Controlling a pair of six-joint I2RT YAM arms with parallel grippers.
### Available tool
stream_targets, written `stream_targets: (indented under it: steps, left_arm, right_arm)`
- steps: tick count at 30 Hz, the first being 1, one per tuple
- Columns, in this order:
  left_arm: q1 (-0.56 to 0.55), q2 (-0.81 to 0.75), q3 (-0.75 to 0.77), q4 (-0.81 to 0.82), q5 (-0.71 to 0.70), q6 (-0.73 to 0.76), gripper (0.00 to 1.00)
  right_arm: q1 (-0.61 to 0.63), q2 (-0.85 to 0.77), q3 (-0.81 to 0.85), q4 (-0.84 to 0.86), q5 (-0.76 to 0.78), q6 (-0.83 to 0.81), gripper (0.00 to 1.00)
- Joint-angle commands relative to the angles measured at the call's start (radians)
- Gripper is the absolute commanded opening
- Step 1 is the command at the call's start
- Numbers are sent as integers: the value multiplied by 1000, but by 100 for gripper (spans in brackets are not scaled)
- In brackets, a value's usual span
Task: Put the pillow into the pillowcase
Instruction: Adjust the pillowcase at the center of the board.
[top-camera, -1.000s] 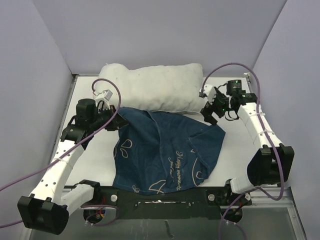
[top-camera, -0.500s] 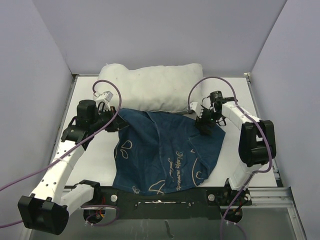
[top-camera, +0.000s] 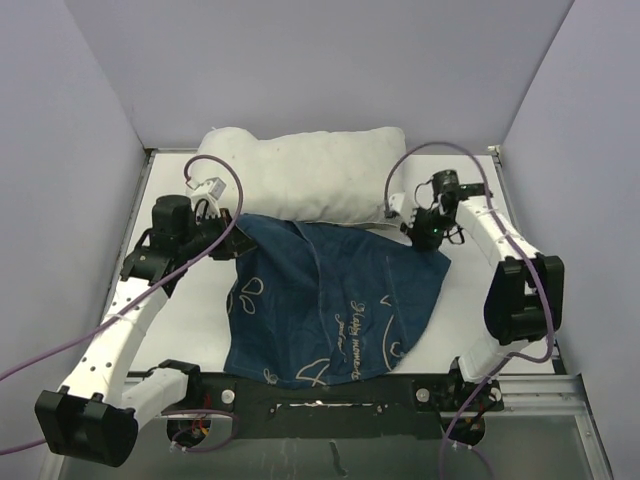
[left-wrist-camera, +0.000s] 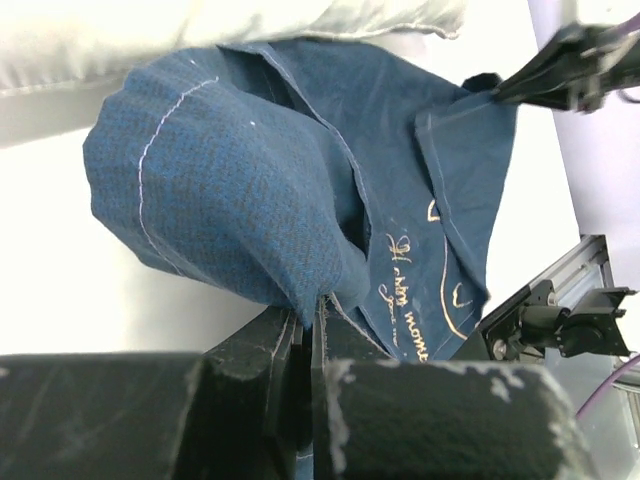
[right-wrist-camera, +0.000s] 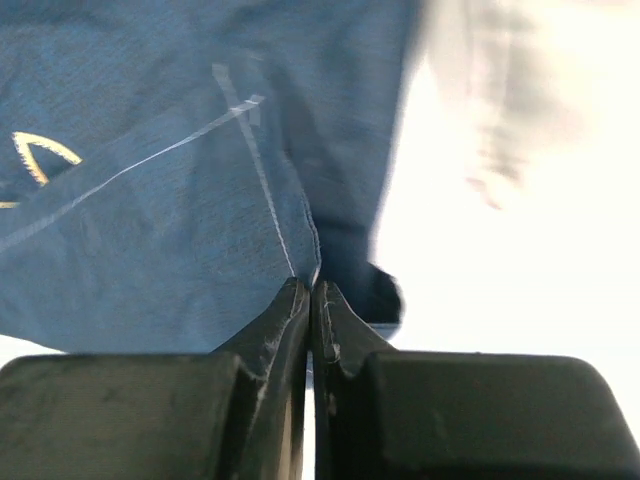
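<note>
Three plain lilac-grey walls (top-camera: 320, 70) close in a small booth around a white worktop (top-camera: 470, 300), seen from above. A black metal rail (top-camera: 320, 395) runs along the worktop's near edge, where the two arms are bolted.

The pillow (top-camera: 310, 180), white, lumpy and wrinkled, lies lengthwise along the back of the worktop, close to the rear wall. The pillowcase (top-camera: 330, 300), navy blue with cream outline drawings and cursive script, spreads across the middle of the worktop. Its far edge touches the pillow's front side and its near edge reaches the rail.

The left arm (top-camera: 120, 320), white with black joints, stretches up the left side. The right arm (top-camera: 510, 270) bends in from the right.

The left end effector (left-wrist-camera: 312, 320) is clenched on a bunched fold at the pillowcase's far left corner. The right end effector (right-wrist-camera: 312, 295) is pinched tight on the stitched hem at the far right corner, just beside the pillow's right end.

A thin purple cable (top-camera: 60, 352) loops from each arm.
</note>
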Motion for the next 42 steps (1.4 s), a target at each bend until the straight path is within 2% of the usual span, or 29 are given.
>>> stream_targets:
  steps: [1, 4, 7, 9, 12, 14, 17, 20, 24, 26, 29, 32, 38, 42]
  left_arm:
    - [21, 20, 162, 48, -52, 33, 0]
    - [74, 69, 272, 111, -79, 1, 0]
    - [159, 135, 440, 136, -43, -62, 0]
    - [191, 145, 561, 143, -23, -81, 0]
    - [195, 116, 631, 152, -30, -71, 0]
    - [195, 87, 601, 161, -11, -79, 0]
    - [192, 77, 480, 168, 77, -104, 0]
    - [179, 134, 387, 63, 149, -59, 0]
    - [124, 249, 319, -60, 190, 27, 0]
    - [76, 314, 316, -96, 173, 61, 0]
    - [19, 377, 341, -121, 126, 87, 0]
    - [-4, 385, 377, -114, 112, 85, 0]
    - [-33, 245, 477, -32, 116, 39, 0]
    - [-95, 162, 576, 15, 141, -10, 0]
  right_arm:
    - [-65, -181, 279, -2, -50, 21, 0]
    - [-96, -189, 528, 51, -82, 110, 0]
    - [-146, -187, 781, 111, -146, 227, 0]
    - [-203, -219, 844, 182, -194, 274, 0]
    - [-366, -285, 838, 259, -315, 326, 0]
    - [-476, -332, 747, 252, -406, 296, 0]
    - [-633, -447, 444, 220, -532, 136, 0]
    - [-756, -497, 176, 62, -552, -139, 0]
    - [-892, -485, -94, -183, -540, -546, 0]
    - [-930, -474, -174, -210, -489, -606, 0]
    - [-981, -460, -236, -156, -449, -608, 0]
    - [-1028, -440, -211, -121, -454, -560, 0]
    - [-1100, -395, -74, -192, -528, -556, 0]
    - [-1106, -398, -75, -217, -522, -605, 0]
